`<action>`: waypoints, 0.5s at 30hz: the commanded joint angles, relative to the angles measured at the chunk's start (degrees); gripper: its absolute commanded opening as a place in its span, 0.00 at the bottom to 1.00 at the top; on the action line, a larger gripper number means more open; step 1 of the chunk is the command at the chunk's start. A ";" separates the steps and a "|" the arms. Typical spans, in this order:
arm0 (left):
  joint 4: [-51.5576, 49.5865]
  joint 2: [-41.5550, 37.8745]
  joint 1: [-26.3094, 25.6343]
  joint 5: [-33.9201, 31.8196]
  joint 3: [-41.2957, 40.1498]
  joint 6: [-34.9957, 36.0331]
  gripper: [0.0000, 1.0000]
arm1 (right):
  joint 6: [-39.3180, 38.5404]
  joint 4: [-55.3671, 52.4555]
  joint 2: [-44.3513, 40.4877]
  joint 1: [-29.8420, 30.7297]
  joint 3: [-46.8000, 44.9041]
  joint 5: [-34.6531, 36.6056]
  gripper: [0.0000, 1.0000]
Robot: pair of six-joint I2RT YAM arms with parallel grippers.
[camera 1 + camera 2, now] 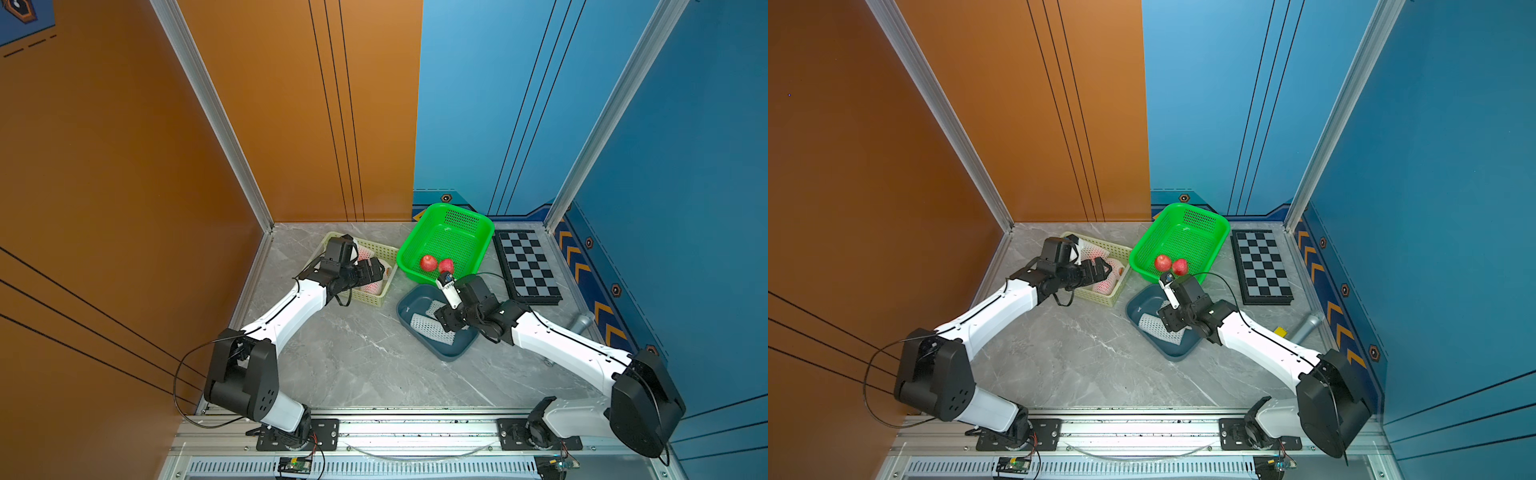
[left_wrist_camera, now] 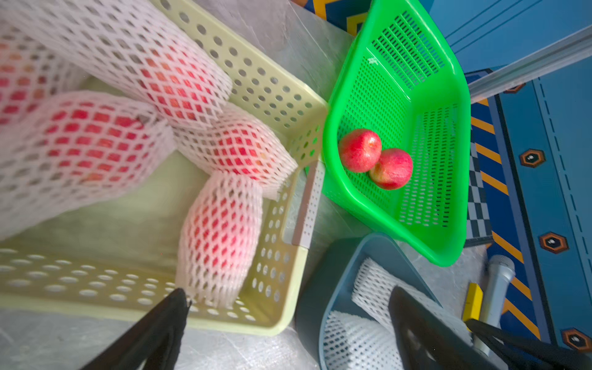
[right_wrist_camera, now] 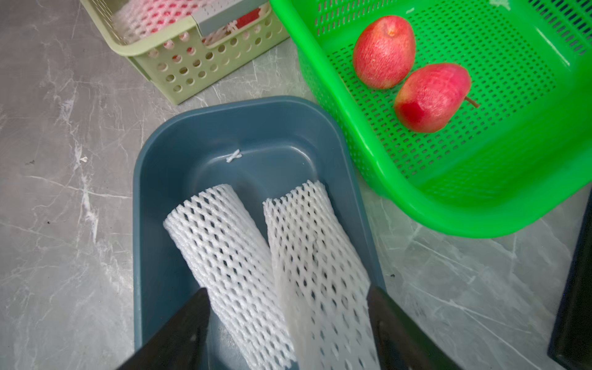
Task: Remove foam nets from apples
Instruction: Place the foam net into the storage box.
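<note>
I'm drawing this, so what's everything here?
apples: two, red, in green basket
netted apples: four or more, red under white, in yellow basket
empty nets: two, white, in tray
green basket: one, green, table's back
yellow basket: one, pale yellow, left of it
tray: one, dark blue, nearer front
chessboard: one, black-grey, right side
pipe: one, grey, far right
table: one, grey marble
left fingers: two, black, open, over yellow basket
right fingers: two, black, open, over tray

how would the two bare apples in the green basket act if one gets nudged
Probably rolls: the apple with the stem is rounded and lies loose on its side on the floor of the green basket. It touches the other apple, so a push would likely shove both. The basket wall should stop them soon.
</note>
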 commanded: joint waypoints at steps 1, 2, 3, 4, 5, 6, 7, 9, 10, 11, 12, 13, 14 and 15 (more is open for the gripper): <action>-1.74 2.52 2.68 -5.07 3.60 2.25 1.00 | -1.01 -2.24 -2.59 0.01 2.68 -1.28 0.83; -1.72 3.38 3.35 -5.80 4.40 2.30 0.99 | -1.05 -2.64 -3.25 0.01 2.93 -1.23 0.83; -1.80 4.17 3.85 -6.58 5.12 2.49 0.98 | -1.01 -2.91 -3.74 -0.06 3.09 -1.25 0.84; -1.98 5.05 4.37 -7.32 6.05 2.83 0.97 | -0.98 -3.13 -4.44 -0.07 3.05 -1.28 0.84; -2.03 5.71 4.74 -8.24 6.71 3.13 0.96 | -0.84 -3.23 -5.07 -0.07 2.95 -1.36 0.84; -2.15 6.55 5.20 -9.71 7.55 3.37 0.95 | -0.67 -3.23 -5.92 -0.07 2.73 -1.37 0.84; -2.08 7.39 5.50 -10.69 8.35 3.55 0.93 | -0.51 -3.14 -6.75 -0.07 2.47 -1.54 0.84; -2.01 9.34 6.23 -11.51 10.24 4.44 0.89 | -0.24 -2.99 -8.15 -0.07 2.01 -1.89 0.85; -2.06 10.70 6.41 -12.03 11.57 5.23 0.88 | -0.07 -2.89 -8.77 -0.03 1.79 -2.06 0.85; -2.03 11.74 6.65 -12.32 12.62 5.70 0.82 | 0.02 -2.77 -9.39 -0.07 1.63 -2.30 0.85; -1.59 12.90 6.98 -12.38 13.73 6.24 0.79 | 0.19 -2.57 -9.97 -0.07 1.39 -2.41 0.85; -0.72 14.05 7.26 -12.14 14.61 6.89 0.78 | 0.31 -2.44 -10.48 -0.07 1.07 -2.58 0.85; 0.08 15.17 7.64 -11.69 15.37 7.47 0.76 | 0.47 -2.32 -10.90 -0.07 0.99 -2.66 0.86; 0.77 16.57 8.32 -10.28 16.53 7.96 0.75 | 0.59 -2.13 -11.32 -0.15 0.80 -2.85 0.86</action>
